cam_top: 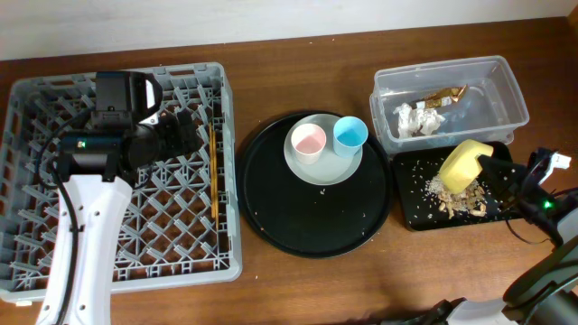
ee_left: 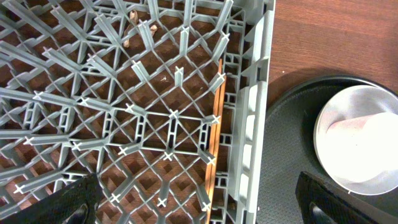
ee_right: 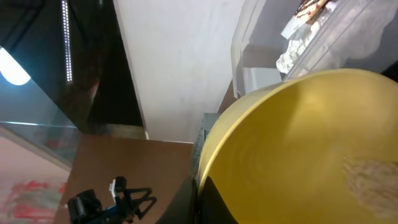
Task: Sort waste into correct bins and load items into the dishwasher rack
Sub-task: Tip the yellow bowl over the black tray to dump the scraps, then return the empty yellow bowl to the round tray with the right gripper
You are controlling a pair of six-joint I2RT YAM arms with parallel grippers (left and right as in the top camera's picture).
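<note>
chopsticks (cam_top: 213,171) along rack (cam_top: 181,271) wall, yellow bowl (cam_top: 465,165) tilted

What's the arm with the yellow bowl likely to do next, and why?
Probably tip the yellow bowl a little further over the black tray. The right gripper holds it tilted above scraps already lying there, and the wrist view shows a pale residue patch on the bowl, so it seems not fully emptied.

A grey dishwasher rack (cam_top: 172,226) fills the left, with chopsticks (cam_top: 213,171) lying inside its right edge. At centre, a round black tray (cam_top: 271,208) bears a white plate (cam_top: 325,170) carrying a pink cup (cam_top: 308,141) and a blue cup (cam_top: 350,133). Far right, a clear tub (cam_top: 506,99) holds a napkin (cam_top: 417,119) and a wrapper (cam_top: 445,96). Nearer, the right gripper (cam_top: 492,162) holds a yellow bowl (cam_top: 464,165) tilted over a scrap-strewn black bin tray (cam_top: 411,194).
</note>
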